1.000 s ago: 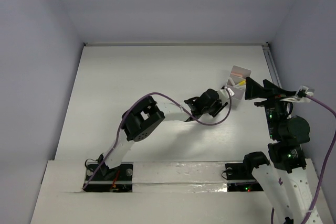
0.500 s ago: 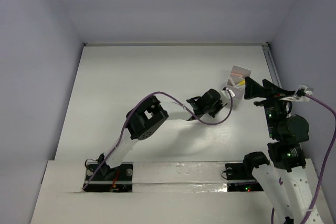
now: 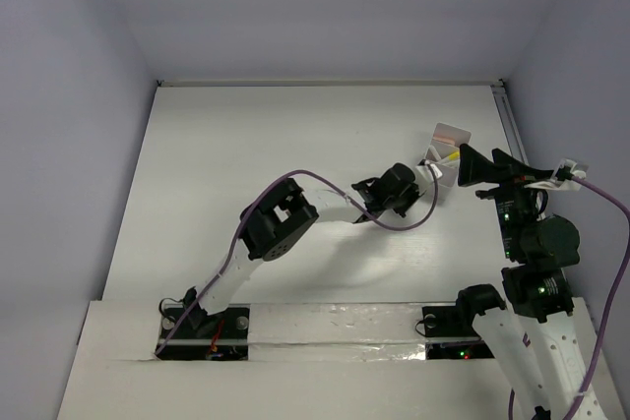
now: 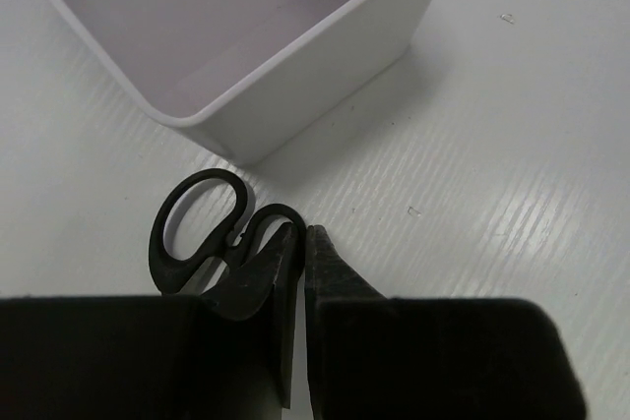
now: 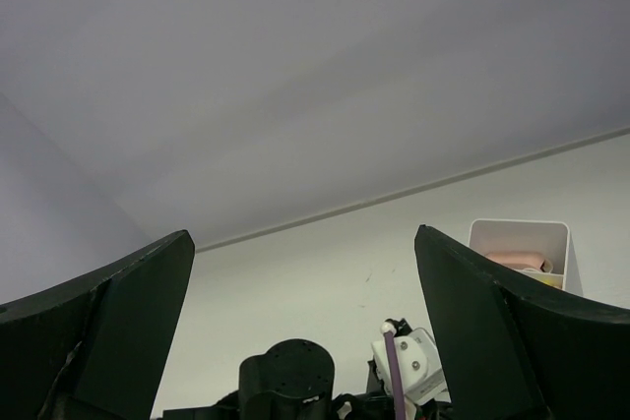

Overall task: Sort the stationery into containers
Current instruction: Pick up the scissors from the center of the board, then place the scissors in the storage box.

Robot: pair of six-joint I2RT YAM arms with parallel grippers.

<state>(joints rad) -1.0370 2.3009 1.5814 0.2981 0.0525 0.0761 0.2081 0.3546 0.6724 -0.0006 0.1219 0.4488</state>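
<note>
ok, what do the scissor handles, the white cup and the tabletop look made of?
Scissor handles: likely moulded plastic, matte black; rounded loops with soft highlights.
White cup: probably thin plastic, smooth satin finish; even thin rim, rounded corners.
Tabletop: looks like white corrugated plastic sheet, from its fine parallel ribs; a ribbed laminate is possible.

One pair of black-handled scissors (image 4: 239, 235) lies at the left claw (image 4: 302, 233), its two finger loops just left of the tips. One white container (image 4: 315, 86) stands just beyond that claw (one yellow-ended piece (image 3: 450, 156) shows in another container behind it). There are two claws, counting the right claw (image 5: 303, 238).
</note>
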